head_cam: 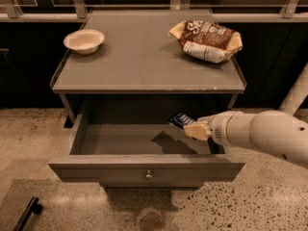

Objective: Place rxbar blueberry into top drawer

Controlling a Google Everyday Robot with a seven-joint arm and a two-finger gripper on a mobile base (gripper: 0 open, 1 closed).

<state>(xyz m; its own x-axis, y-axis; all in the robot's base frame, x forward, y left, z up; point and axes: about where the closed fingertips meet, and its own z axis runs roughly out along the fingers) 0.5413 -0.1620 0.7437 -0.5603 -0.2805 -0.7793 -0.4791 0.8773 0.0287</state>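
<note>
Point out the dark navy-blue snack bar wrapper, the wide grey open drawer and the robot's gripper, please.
dark navy-blue snack bar wrapper (181, 120): camera view, on its visible face.
wide grey open drawer (96, 170): camera view, on its front panel.
gripper (191, 129): camera view, between its fingertips, above the drawer's right side.

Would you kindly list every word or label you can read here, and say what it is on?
"Se": large white letters on the chip bag; the rest is unreadable.
White lettering on the rxbar blueberry, held by the gripper over the open top drawer: too blurred to read.
</note>
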